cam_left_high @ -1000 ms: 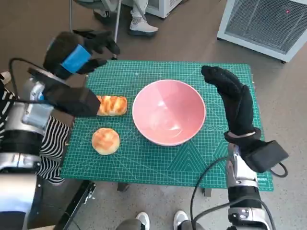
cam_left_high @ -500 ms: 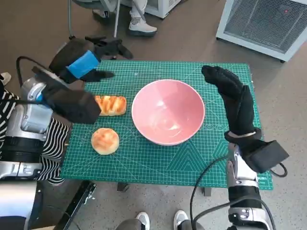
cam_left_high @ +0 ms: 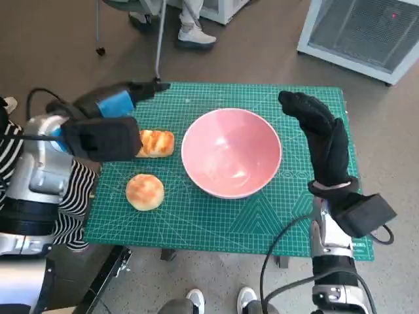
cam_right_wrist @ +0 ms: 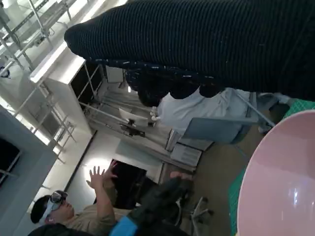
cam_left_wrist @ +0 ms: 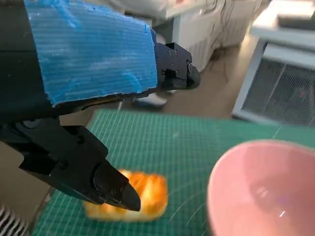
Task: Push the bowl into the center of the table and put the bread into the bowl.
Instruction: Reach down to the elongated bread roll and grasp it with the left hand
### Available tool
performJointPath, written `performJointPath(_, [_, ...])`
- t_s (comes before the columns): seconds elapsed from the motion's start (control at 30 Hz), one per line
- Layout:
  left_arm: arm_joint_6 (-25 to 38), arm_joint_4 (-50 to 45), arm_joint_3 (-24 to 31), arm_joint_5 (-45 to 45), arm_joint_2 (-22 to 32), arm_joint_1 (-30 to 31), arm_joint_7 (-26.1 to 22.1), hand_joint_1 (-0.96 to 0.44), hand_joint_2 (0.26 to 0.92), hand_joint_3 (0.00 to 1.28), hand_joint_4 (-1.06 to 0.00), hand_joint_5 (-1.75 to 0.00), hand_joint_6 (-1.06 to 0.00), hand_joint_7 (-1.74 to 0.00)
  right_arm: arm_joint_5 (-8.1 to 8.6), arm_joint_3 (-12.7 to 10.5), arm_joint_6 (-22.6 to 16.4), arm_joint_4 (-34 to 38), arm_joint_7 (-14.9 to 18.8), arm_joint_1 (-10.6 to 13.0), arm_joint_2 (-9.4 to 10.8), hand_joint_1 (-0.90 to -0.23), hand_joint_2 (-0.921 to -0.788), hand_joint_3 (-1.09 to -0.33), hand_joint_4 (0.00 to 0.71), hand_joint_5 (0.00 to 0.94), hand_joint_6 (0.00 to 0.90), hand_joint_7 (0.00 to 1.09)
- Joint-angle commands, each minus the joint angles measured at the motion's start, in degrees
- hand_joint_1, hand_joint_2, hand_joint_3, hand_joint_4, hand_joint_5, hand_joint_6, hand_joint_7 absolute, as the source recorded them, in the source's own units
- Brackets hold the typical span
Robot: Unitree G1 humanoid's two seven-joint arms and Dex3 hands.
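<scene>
One green mat (cam_left_high: 216,216) carries one pink bowl (cam_left_high: 231,152) near its center and two breads beside it: a long loaf (cam_left_high: 154,142), a round bun (cam_left_high: 145,191). Left hand (cam_left_high: 121,101) and right hand (cam_left_high: 314,124) hover empty, fingers apart. Only the right wrist view shows a person's face.

Clearance around the bread
Bare mat (cam_left_high: 196,216) surrounds both loaves; the bowl (cam_left_high: 231,152) blocks approach from my right hand's (cam_left_high: 321,140) side.

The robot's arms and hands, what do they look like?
Left hand: black, with blue tape across its back, on a pale silver forearm trailing a black cable. Right hand: covered by a black knitted glove, above a black wrist box and a pale forearm with looping black cables.
</scene>
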Motion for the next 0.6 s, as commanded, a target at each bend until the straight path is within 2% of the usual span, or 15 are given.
performJointPath(0.03, [-1.05, 3.42, -1.44, 1.27, -1.03, -1.54, 0.62, -0.32, 0.677, 0.01, 0.00, 0.00, -0.07, -0.09, 0.16, -0.09, 1.02, 0.64, -0.29, 1.33, 0.29, -0.808, -0.921, -0.814, 0.209, 0.003, -0.001, 0.65])
performJointPath(0.17, [-1.52, 4.20, -1.57, 1.31, -1.10, -1.88, 0.81, -0.32, 0.677, 0.01, 0.00, 0.00, -0.08, -0.08, 0.17, -0.07, 1.02, 0.63, -0.31, 1.33, 0.28, -0.808, -0.921, -0.815, 0.209, 0.003, -0.001, 0.65])
performJointPath(0.33, [-2.17, 22.34, -5.46, 4.09, -6.59, -6.97, 4.19, -0.30, 0.681, 0.01, 0.00, 0.00, -0.08, -0.06, 0.84, -0.17, 1.79, 0.16, 0.29, 1.29, -0.05, -0.802, -0.921, -0.817, 0.208, 0.002, -0.001, 0.65])
performJointPath(0.6, [-3.67, 36.93, -8.53, 6.61, -10.62, -11.45, 9.02, -0.29, 0.685, 0.01, 0.00, 0.00, -0.09, -0.05, 0.99, -0.20, 1.70, -0.15, 0.52, 1.54, -0.18, -0.793, -0.921, -0.814, 0.207, 0.001, -0.001, 0.65])
